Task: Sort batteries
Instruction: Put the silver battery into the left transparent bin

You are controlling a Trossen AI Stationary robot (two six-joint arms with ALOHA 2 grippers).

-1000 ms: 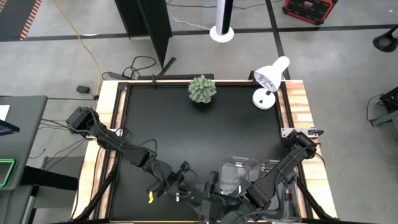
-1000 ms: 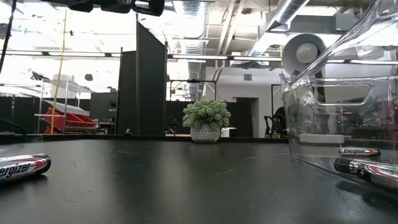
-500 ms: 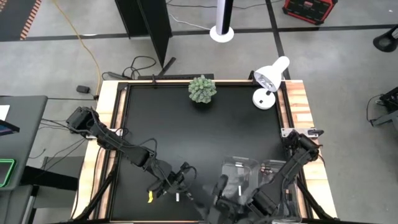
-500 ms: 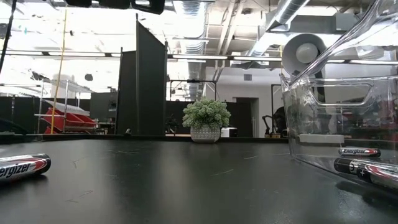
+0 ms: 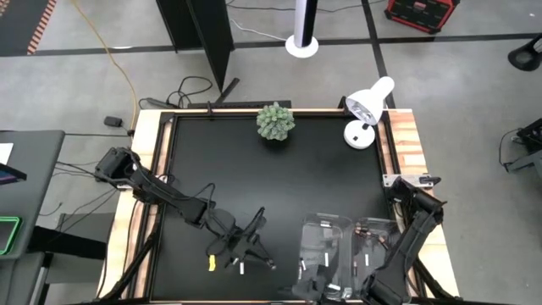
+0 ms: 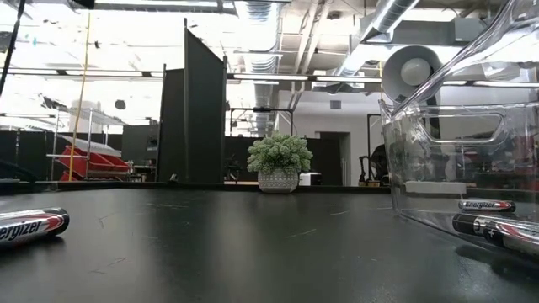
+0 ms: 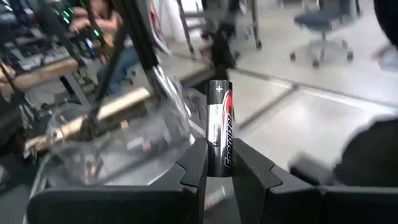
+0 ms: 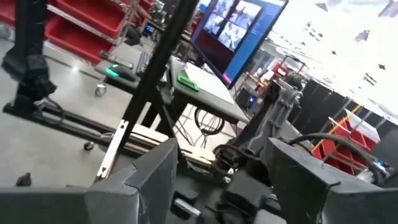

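Note:
My left gripper is shut on a black-and-silver battery with a red band. In the high view it hovers over the table's near middle, left of the two clear bins. Both bins hold several batteries. One loose battery lies on the table at the near left, by the left arm. My right gripper stands open with nothing between its fingers, at the near edge by the bins. My left gripper pinches the battery's lower part between its two fingers. The fingers reach out about level toward the bins and lie across the battery. The battery stands out past the fingertips with its plus end free, lifted clear of the table.
A potted plant and a white desk lamp stand at the far edge. The table's black top between them and the arms is bare. Wooden rails frame the sides. People sit at desks in the room beyond.
My right arm has swung back toward the table's near right, away from the left gripper, staying open. My left gripper has tipped its fingers upward and shifted a little toward the bins, still holding the battery.

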